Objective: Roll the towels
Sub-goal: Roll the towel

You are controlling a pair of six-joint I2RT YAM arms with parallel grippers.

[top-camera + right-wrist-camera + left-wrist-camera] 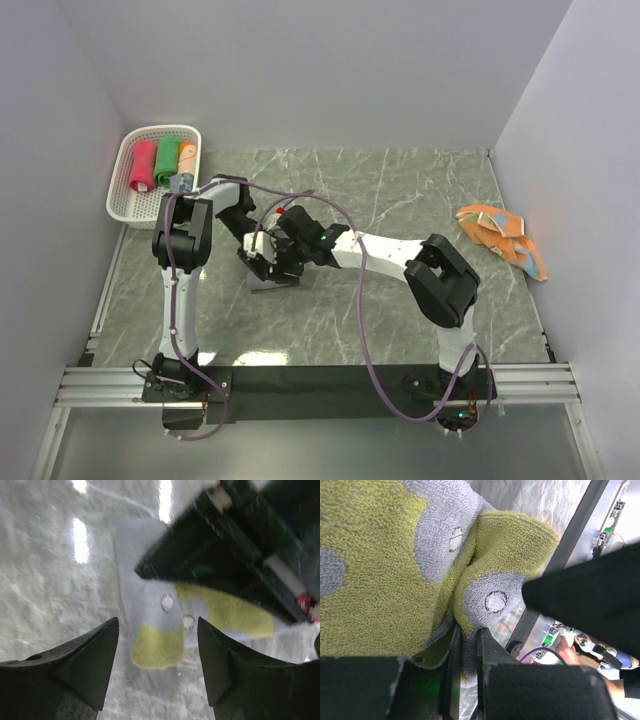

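Position: yellow-and-grey towel (395, 580) lies at the centre of the top view, on the table (400, 190), beneath both grippers. The left gripper (467, 647) is pinched narrow on a fold at the towel's edge, with cloth caught between its fingers. The right gripper (157, 624) stands wide above the same towel, gripping nothing. The white basket (125, 205), upper left, contains a pink roll (143, 167), a green roll (166, 160) and an orange roll (187, 155). The orange towel with blue marks (500, 235) lies crumpled at right, well apart.
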